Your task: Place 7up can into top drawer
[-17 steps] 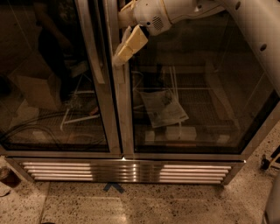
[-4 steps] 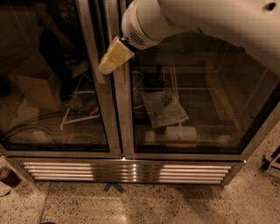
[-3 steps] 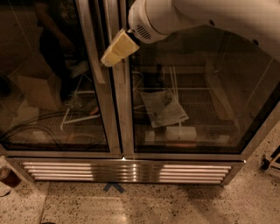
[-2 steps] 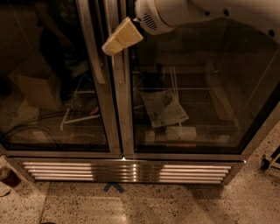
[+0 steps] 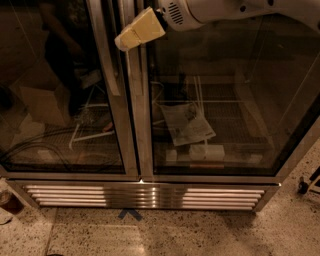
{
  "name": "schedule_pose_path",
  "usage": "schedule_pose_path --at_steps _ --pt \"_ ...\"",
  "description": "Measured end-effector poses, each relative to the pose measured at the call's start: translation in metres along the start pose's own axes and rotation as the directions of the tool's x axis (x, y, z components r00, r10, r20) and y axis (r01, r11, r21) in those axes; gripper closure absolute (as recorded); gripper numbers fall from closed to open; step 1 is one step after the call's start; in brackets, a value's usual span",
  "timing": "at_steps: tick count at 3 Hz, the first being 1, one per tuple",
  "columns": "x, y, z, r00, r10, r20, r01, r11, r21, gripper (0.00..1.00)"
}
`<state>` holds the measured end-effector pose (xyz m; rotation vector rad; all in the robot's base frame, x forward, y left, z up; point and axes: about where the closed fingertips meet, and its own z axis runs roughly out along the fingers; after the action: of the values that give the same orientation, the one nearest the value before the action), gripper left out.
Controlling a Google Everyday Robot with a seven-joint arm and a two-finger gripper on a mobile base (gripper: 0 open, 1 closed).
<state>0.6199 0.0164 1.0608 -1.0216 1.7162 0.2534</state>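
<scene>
- Claw (image 5: 140, 29) hangs up high, in front of the strip where two glass doors meet. It looks like a pale yellow wedge. I cannot tell if it is clenched or let go, and I see no can in it.
- Down and to the left of the claw is the left glass door (image 5: 50, 130). Its long handle (image 5: 104, 55) is just beside the claw, on the claw's left.
- Far below the claw, on the floor, is a small blue arrow mark (image 5: 130, 214).
- Down and to the right of the claw is the right glass door (image 5: 250, 75). Behind it a sheet of paper (image 5: 187, 124) lies on a wire shelf, with a small white box (image 5: 206, 151) just below the paper.
- Right of the claw, the white arm (image 5: 225, 9) runs off to the top corner.
- I see no 7up can anywhere, and no top drawer either.
- I think the job is not done. Finding the drawer and putting the can inside are both left to do.
</scene>
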Motion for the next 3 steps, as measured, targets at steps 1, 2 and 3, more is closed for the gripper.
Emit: schedule_pose_path --at_steps 1,2,3 --pt "0.004 0.007 -0.001 1.000 0.015 -0.002 -0.015 0.9998 0.013 0.00" --pt "0.010 0.019 0.001 0.999 0.049 0.006 -0.049 0.9983 0.033 0.00" --pt "0.014 0.037 0.006 0.999 0.052 0.015 -0.054 0.9937 0.098 0.00"
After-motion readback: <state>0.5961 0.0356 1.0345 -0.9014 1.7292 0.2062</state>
